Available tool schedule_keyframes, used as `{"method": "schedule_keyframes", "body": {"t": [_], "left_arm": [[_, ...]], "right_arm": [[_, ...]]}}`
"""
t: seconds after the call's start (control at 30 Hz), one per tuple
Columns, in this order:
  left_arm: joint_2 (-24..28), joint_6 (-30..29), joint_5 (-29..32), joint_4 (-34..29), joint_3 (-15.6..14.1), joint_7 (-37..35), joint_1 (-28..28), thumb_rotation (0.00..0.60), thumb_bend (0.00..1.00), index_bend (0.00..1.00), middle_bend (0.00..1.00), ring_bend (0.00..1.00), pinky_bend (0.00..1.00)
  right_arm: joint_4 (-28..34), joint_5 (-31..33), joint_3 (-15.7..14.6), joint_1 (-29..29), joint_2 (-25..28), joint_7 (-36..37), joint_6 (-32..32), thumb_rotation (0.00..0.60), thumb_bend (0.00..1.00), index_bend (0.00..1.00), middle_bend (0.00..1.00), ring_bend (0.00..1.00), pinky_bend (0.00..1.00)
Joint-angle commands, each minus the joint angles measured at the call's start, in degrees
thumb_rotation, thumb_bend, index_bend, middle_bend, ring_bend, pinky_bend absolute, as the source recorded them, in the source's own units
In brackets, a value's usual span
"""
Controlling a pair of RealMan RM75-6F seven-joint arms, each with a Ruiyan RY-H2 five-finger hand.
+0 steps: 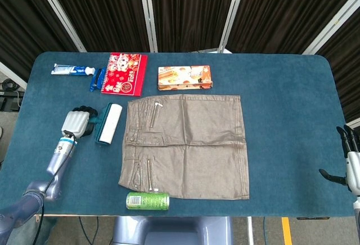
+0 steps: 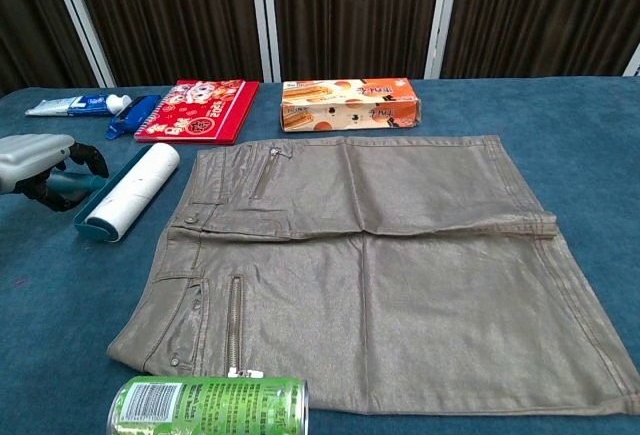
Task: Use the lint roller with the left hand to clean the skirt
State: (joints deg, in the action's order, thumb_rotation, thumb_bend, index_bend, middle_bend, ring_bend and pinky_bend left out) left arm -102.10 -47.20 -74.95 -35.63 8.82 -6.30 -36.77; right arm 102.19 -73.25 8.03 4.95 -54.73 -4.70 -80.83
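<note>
My left hand (image 1: 76, 123) has its fingers (image 2: 72, 187) curled around the handle of the roller (image 1: 108, 123), which lies flat, its white drum just beyond my fingertips beside the skirt (image 1: 187, 145). My right hand (image 1: 351, 165) hovers well apart, fingers spread, holding nothing.

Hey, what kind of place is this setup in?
Probably a staged robot test area, not a home: a blue cloth-covered table, dark pleated curtain panels behind, and a grey skirt laid out flat.
</note>
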Motion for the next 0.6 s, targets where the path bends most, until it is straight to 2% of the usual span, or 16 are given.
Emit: {"method": "schedule_keyframes", "body": {"t": [0.03,0.13,0.3,0.43,0.6], "left_arm": [[-0.45,-0.81,-0.53,0.93,-0.24,-0.86,0.08,0.6,0.58,0.41,0.33,0.24,0.28],[-0.83,-1.69,-1.17,1.85,-0.55,-1.77,0.14,0.6,0.65,0.49,0.39,0.29,0.34],[0.09,-4.04,-2.46,1.24,-0.89,-2.95,0.21,0.6,0.76,0.52,0.42,0.31,0.37],[5.29,-9.69,-5.28,-6.03,-0.85,-1.85,-0.41,0.6,0.77,0.55,0.43,0.33,0.39],[11.75,-12.0,-6.97,-17.12,-0.45,4.0,-1.61,0.6,0.79,0.55,0.44,0.33,0.39]], "right_arm": [[-0.03,0.04,-0.02,0.05,-0.07,-0.16,0.03,0.6,0.0,0.0,0.0,0.0,0.0],[0.01,0.16,-0.06,0.12,-0.08,-0.18,0.24,0.6,0.0,0.0,0.0,0.0,0.0],[0.05,0.37,-0.02,0.17,-0.03,-0.03,0.36,0.6,0.0,0.0,0.0,0.0,0.0],[0.22,0.53,0.07,0.16,0.29,0.71,0.52,0.6,0.0,0.0,0.0,0.0,0.0],[0.23,0.69,0.2,0.05,0.73,1.86,0.61,0.6,0.0,0.0,0.0,0.0,0.0]]}}
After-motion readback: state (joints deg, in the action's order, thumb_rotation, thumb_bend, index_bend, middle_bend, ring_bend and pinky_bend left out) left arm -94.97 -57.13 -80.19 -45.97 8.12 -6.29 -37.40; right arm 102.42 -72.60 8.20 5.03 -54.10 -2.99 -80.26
